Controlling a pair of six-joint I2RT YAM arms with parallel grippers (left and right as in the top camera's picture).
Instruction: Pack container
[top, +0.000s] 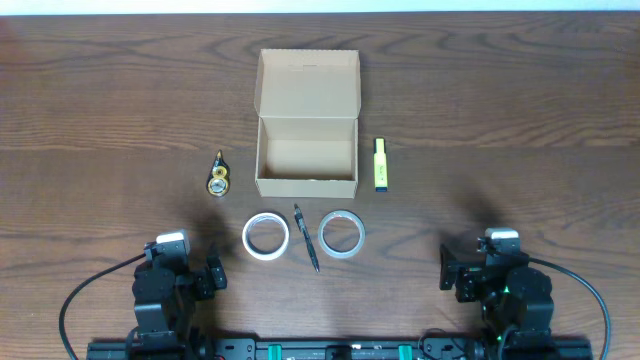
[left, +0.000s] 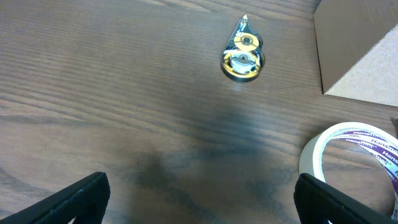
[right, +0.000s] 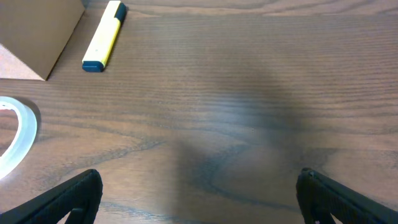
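Note:
The tan cardboard container (top: 306, 150) stands open in the middle of the table, its flap lid tilted back; a corner shows in the left wrist view (left: 360, 56) and the right wrist view (right: 34, 34). Around it lie a yellow correction-tape dispenser (top: 217, 178) (left: 242, 56), a white tape roll (top: 266, 236) (left: 351, 155), a clear tape roll (top: 341, 233) (right: 12, 137), a black pen (top: 306, 238) and a yellow highlighter (top: 380, 164) (right: 104, 36). My left gripper (left: 202, 205) and right gripper (right: 199, 202) are open and empty near the front edge.
The dark wood table (top: 500, 100) spreads wide to both sides of the container. Black cables (top: 80, 295) loop by each arm base at the front.

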